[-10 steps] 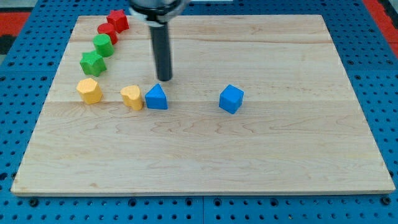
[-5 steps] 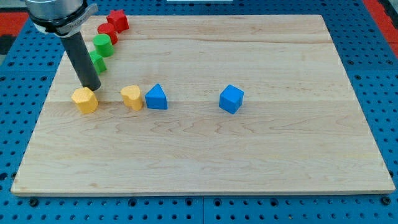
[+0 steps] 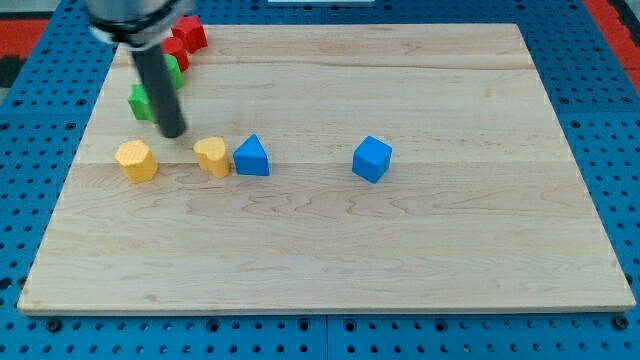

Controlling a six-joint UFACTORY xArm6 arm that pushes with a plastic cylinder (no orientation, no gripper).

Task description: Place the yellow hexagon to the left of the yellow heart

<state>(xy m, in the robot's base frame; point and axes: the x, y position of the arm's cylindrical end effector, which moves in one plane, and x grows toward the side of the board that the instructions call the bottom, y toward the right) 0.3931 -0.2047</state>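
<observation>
The yellow hexagon [image 3: 136, 160] lies on the wooden board [image 3: 330, 240] near its left edge. The yellow heart [image 3: 211, 156] lies to its right, with a gap between them. A blue triangular block [image 3: 251, 156] touches the heart's right side. My tip [image 3: 173, 133] is down at the board, just above the gap between the hexagon and the heart, touching neither.
A green star [image 3: 141, 102] and a green block [image 3: 170, 68] are partly hidden behind the rod. Two red blocks [image 3: 186, 33] lie at the top left corner. A blue cube [image 3: 371, 158] lies right of centre.
My tip swung left to the yellow hexagon and nudged it slightly down-left, then moved back right to sit above the gap. The other blocks have not moved.
</observation>
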